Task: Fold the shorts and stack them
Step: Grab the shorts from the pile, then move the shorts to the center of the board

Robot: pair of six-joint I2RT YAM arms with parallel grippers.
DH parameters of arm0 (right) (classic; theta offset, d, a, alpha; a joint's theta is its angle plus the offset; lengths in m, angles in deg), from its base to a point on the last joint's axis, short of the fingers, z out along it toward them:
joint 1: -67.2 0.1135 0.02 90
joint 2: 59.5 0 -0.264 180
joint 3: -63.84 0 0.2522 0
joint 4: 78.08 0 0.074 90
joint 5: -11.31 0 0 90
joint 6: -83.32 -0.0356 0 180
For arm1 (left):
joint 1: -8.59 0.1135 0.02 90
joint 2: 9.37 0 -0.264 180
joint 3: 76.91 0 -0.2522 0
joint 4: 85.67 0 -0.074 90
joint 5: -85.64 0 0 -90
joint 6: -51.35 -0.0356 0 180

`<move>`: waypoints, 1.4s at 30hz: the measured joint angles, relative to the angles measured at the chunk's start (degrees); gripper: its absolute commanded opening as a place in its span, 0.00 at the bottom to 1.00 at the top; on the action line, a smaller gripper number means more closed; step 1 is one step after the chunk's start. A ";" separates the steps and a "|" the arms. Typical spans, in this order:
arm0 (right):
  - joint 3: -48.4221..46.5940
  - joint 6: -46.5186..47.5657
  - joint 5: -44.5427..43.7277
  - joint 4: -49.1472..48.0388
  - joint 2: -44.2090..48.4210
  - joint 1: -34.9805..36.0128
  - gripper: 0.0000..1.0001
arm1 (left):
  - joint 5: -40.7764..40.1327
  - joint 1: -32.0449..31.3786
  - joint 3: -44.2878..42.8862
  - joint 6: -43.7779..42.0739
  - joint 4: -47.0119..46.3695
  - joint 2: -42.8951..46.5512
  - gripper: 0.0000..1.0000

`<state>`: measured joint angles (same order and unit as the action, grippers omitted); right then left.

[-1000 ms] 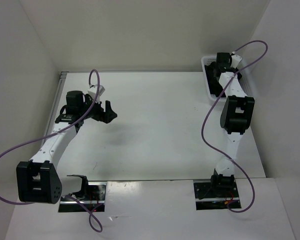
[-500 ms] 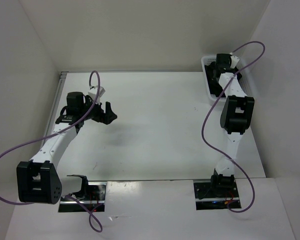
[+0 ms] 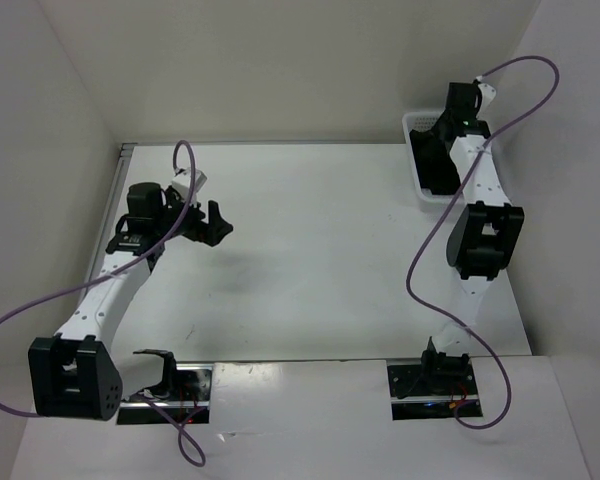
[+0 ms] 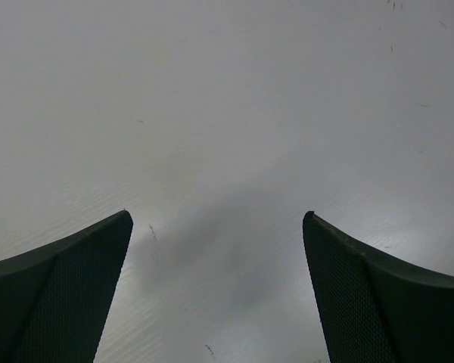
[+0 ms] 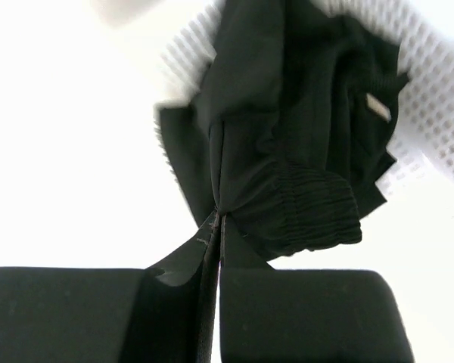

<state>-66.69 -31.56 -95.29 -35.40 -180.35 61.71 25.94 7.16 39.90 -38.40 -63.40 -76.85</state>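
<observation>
One pair of shorts (image 5: 287,151) is coming up out of the white mesh basket (image 5: 431,68). Our right end effector (image 5: 216,221) just pinched shut on the fabric and lifted. Meanwhile our left end effector (image 4: 216,249) hangs wide open over the table (image 3: 320,250), so we haven't started folding.

I see a white table (image 3: 320,250) with a few small dark specks. A white mesh basket (image 3: 416,170) sits at its far right corner.

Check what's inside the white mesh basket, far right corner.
Black shorts, bunched, elastic waistband showing; right pincer shut on a fold. The basket floor is covered; more pairs underneath cannot be ruled out.
</observation>
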 measured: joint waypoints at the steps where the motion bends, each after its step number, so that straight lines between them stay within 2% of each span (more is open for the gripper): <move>1: 0.02 0.07 0.33 -0.09 1.81 0.00 0.00 | -0.02 0.00 0.00 0.00 -0.07 0.61 1.00; 6: 0.13 3.13 0.63 -2.03 11.80 1.38 0.00 | -0.11 0.00 0.00 0.00 -1.07 5.40 1.00; 13: -3.61 14.49 0.22 -10.14 24.52 8.11 0.00 | -0.31 0.00 1.14 0.00 -3.08 13.99 1.00; 18: -13.92 16.35 9.05 -12.72 28.26 12.24 0.00 | -0.31 0.22 1.77 0.00 -3.67 17.90 1.00; 23: -16.98 10.01 19.43 -14.51 32.89 11.76 0.00 | -0.48 1.86 1.81 0.00 -3.93 19.52 1.00; 26: -11.61 3.87 24.90 -16.61 36.74 11.76 0.00 | -0.50 2.67 1.81 0.00 -3.96 19.58 1.00; 30: 2.51 -3.19 30.10 -18.82 41.13 11.78 0.00 | -0.55 3.61 1.36 0.00 -3.87 19.56 1.00; 33: 12.20 -7.52 32.57 -19.78 41.16 11.78 0.01 | -0.87 3.91 0.76 0.00 -3.82 19.39 1.00; 34: 15.13 -8.52 32.98 -19.87 40.35 11.78 0.11 | -0.90 4.04 0.48 0.00 -3.85 18.93 1.00; 35: 18.16 -9.22 33.44 -20.11 39.10 11.78 0.46 | -0.94 4.04 0.26 0.00 -3.87 18.40 1.00; 38: 24.85 -8.24 33.55 -20.11 33.70 11.78 0.92 | -1.09 4.28 0.09 0.00 -3.82 15.96 1.00; 39: 25.79 -7.04 33.40 -19.91 31.56 11.78 0.98 | -1.11 4.31 0.09 0.00 -3.69 14.95 1.00; 42: 26.23 1.49 32.33 -16.72 25.79 11.82 0.99 | -0.55 4.33 0.09 0.00 -2.12 11.93 1.00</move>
<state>-40.46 -30.08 -62.96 -52.12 -154.56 73.53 25.40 11.49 39.98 -38.40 -65.52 -64.92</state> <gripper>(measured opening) 0.977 0.998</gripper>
